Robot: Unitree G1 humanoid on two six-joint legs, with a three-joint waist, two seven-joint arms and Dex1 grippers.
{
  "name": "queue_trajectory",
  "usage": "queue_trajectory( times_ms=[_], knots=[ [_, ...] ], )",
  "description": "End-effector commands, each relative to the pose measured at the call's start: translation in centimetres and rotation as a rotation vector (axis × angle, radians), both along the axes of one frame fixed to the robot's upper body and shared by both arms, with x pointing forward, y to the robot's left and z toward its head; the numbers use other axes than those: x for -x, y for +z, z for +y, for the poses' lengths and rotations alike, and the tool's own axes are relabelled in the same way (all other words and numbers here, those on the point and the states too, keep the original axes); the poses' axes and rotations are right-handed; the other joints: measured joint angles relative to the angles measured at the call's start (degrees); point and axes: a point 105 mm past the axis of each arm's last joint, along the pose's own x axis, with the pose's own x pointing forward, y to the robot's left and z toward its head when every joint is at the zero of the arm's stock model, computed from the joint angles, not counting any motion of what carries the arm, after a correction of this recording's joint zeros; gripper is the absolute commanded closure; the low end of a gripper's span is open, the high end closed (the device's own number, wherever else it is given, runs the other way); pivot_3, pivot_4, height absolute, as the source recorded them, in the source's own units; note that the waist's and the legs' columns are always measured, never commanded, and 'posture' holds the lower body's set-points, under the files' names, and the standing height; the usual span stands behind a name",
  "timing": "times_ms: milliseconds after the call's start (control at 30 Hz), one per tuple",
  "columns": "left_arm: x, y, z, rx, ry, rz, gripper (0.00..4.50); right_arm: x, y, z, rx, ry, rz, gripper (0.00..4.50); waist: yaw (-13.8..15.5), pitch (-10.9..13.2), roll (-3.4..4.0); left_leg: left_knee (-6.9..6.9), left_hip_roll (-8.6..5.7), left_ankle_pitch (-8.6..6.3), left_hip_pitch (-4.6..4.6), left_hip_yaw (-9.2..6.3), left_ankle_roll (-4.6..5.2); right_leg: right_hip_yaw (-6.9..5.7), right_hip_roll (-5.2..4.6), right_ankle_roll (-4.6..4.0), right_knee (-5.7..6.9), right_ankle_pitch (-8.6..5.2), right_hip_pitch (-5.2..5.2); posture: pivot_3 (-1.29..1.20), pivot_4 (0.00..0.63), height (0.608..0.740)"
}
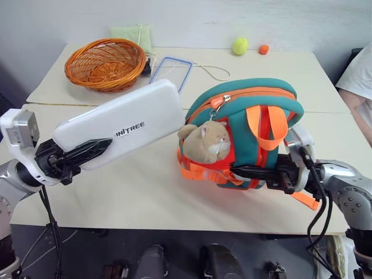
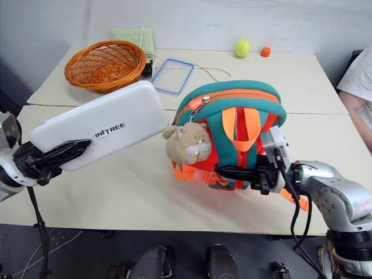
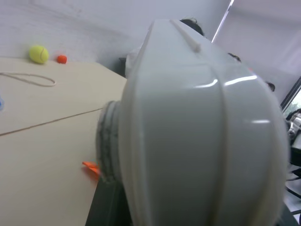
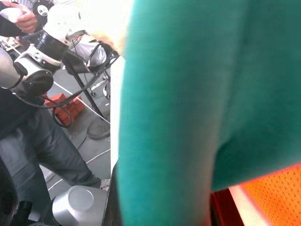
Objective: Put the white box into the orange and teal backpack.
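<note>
White box (image 1: 119, 124): clamped in left gripper (image 1: 87, 152), held tilted above the table's (image 1: 145, 197) left side, far end beside the backpack (image 2: 232, 131). Right gripper (image 2: 238, 172): jaws shut on the backpack's lower front. Zipper looks closed; widen the opening first, then feed the box in endwise.

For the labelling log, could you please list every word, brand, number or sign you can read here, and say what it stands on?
"INITREE": dark capitals on the top face of the long flat white plastic box, held by the left hand; the hand may hide an earlier letter.
The teal and orange backpack, orange wicker basket and blue-rimmed clear lid show no readable text.
</note>
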Motion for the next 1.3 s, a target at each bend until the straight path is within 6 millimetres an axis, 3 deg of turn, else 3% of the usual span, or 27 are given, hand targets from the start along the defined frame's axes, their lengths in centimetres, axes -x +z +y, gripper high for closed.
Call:
queue_trajectory(
  times_ms=[33, 133, 400, 600, 800, 900, 1000, 1067, 1200, 1300],
  knots=[
    [-0.3, 0.8, -0.6, -0.026, 0.007, -0.089, 3.26, 0.1, 0.7, 0.2, -0.009, 0.021, -0.045, 4.49, 0.04, 0.0, 0.0, 0.01, 0.0, 0.0, -0.01, 0.01, 0.0, 0.0, 0.0, 0.0, -0.01, 0.0, 0.0, 0.0, 0.15, 0.74],
    [-1.6, 0.5, -1.9, -0.057, -0.014, -0.14, 3.26, 0.1, 0.4, 0.3, 0.003, 0.034, -0.043, 4.49, 0.39, 0.0, -0.02, 0.1, -0.03, 0.02, -0.02, 0.0, 0.05, -0.03, 0.0, 0.0, 0.01, 0.0, 0.05, 0.0, 0.15, 0.74],
    [-1.8, -1.5, -5.5, -0.232, -0.207, -0.16, 3.26, -0.4, 0.4, 0.7, -0.005, 0.02, -0.076, 4.49, 0.04, 0.0, -0.03, 0.12, 0.0, 0.02, -0.04, 0.03, 0.05, 0.0, 0.08, 0.01, -0.05, 0.01, 0.05, 0.0, 0.15, 0.74],
    [-5.1, -2.1, -8.6, -0.337, -0.133, -0.254, 3.26, -0.2, 0.3, 1.2, -0.011, 0.044, -0.078, 4.49, 0.52, 0.0, -0.03, 0.26, 0.01, 0.05, -0.04, 0.02, 0.06, 0.0, 0.1, 0.01, 0.02, 0.01, 0.09, 0.0, 0.15, 0.74],
    [-8.3, -1.4, -12.2, -0.426, -0.082, -0.256, 3.26, -0.2, 0.4, 1.5, -0.011, 0.058, -0.078, 4.49, 1.19, 0.0, -0.03, 0.3, 0.01, 0.04, -0.08, 0.03, 0.08, 0.01, 0.12, 0.04, 0.02, 0.02, 0.07, 0.0, 0.15, 0.74],
    [-9.3, -0.7, -15.2, -0.46, -0.128, -0.312, 3.26, 0.0, 0.4, 1.7, -0.008, 0.074, -0.071, 4.49, 1.45, 0.0, -0.04, 0.44, 0.04, 0.04, -0.11, 0.03, 0.07, 0.01, 0.19, 0.04, 0.08, 0.02, 0.05, 0.0, 0.15, 0.74],
    [-9.6, 0.6, -18.2, -0.375, -0.202, -0.293, 3.26, 0.1, 0.4, 1.9, -0.006, 0.084, -0.071, 4.49, 1.61, 0.01, -0.04, 0.72, 0.04, 0.02, -0.24, 0.02, 0.1, -0.01, 0.2, 0.04, 0.25, 0.02, -0.02, 0.0, 0.15, 0.74],
    [-9.8, 0.2, -19.9, -0.395, -0.248, -0.292, 3.26, 0.1, 0.5, 2.2, -0.008, 0.09, -0.079, 4.49, 1.54, 0.01, -0.05, 0.85, 0.04, 0.0, -0.36, -0.01, 0.13, -0.02, 0.19, 0.04, 0.33, 0.02, -0.07, 0.0, 0.15, 0.74],
    [-9.9, 0.2, -21.0, -0.393, -0.273, -0.303, 3.26, 0.0, 0.9, 2.6, -0.019, 0.083, -0.093, 4.49, 1.29, 0.01, -0.04, 0.83, 0.08, 0.02, -0.4, 0.02, 0.1, -0.01, 0.25, 0.05, 0.35, 0.03, -0.18, 0.0, 0.15, 0.74],
    [-9.6, 0.0, -20.1, -0.387, -0.278, -0.263, 2.33, 0.0, 0.9, 2.7, -0.017, 0.071, -0.1, 4.5, 1.36, 0.01, -0.04, 0.82, 0.14, 0.06, -0.42, 0.0, 0.03, -0.01, 0.31, 0.04, 0.39, 0.03, -0.24, 0.0, 0.15, 0.74]
  ],
)
